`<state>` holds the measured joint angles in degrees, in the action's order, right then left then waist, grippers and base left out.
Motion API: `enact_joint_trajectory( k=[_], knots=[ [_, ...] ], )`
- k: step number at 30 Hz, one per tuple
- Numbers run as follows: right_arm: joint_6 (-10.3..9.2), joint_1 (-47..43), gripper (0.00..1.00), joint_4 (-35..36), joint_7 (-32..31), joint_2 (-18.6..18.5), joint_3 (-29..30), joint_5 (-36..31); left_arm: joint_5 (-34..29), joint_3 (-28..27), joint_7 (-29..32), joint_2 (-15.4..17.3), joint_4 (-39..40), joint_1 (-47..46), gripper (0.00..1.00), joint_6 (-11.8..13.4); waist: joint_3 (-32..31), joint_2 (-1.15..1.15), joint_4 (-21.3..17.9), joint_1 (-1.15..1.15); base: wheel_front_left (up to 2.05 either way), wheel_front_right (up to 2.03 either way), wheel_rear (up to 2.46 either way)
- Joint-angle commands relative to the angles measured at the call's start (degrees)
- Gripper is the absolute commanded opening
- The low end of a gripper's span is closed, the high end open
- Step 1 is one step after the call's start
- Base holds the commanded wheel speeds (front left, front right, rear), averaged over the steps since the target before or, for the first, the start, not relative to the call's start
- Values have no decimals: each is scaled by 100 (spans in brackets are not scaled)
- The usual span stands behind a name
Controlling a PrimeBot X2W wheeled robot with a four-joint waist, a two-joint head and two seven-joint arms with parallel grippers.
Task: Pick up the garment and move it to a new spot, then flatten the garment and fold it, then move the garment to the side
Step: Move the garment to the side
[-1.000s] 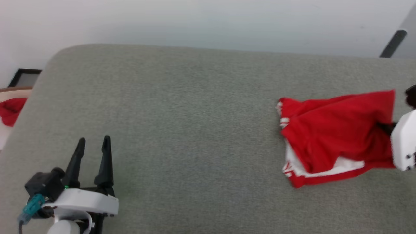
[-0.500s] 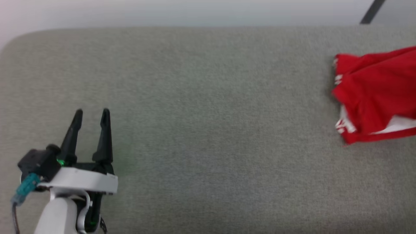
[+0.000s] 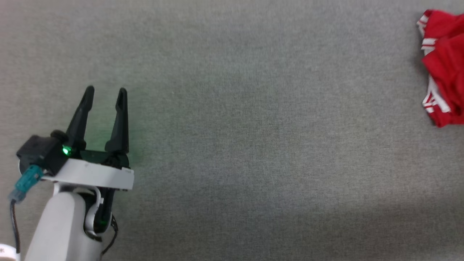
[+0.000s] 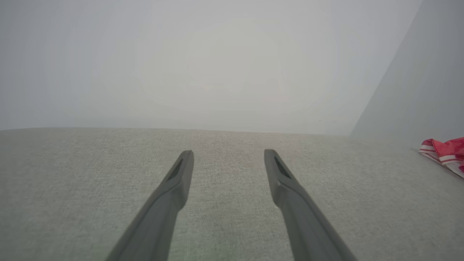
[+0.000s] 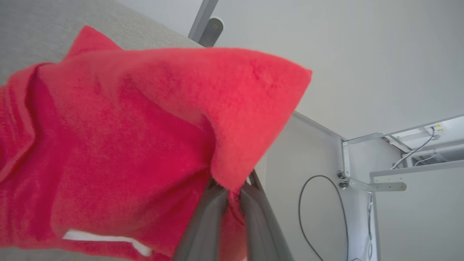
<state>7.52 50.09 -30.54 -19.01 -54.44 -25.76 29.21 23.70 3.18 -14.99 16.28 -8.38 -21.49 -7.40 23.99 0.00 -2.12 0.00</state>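
While right tool (image 5: 232, 188) pinches one garment (image 5: 127, 127), left tool (image 3: 106, 92) — agape.

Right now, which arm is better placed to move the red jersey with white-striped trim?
Right: the right gripper is shut on a fold of the red jersey, while the left gripper hangs open over bare grey fabric, far from it.

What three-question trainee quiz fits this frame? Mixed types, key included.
1. True or false: the left gripper has its jaws closed on the red jersey.
2. In the head view, the red jersey shows at the: A) left edge B) centre C) right edge.
3. Fill in: the right gripper has its jaws shut on the ____.

Key: 1 false, the jaws stand open over bare grey upholstery; 2 C; 3 jersey.
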Motion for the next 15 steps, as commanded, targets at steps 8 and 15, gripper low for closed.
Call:
enact_joint_trajectory(
  k=[8, 15],
  knots=[
    [-7, 427, 0, -587, 355, -168, -110, -673, 20, 128, -19, 88, 50, -283, 100, -14, 561, 0, 30, 0, 0, 0, 0],
    [-7, 624, 0, -1048, 611, -16, 34, -1096, 34, 190, -19, 100, 47, -400, 100, -14, 710, 0, 109, 0, 0, 0, 0]
  ],
)
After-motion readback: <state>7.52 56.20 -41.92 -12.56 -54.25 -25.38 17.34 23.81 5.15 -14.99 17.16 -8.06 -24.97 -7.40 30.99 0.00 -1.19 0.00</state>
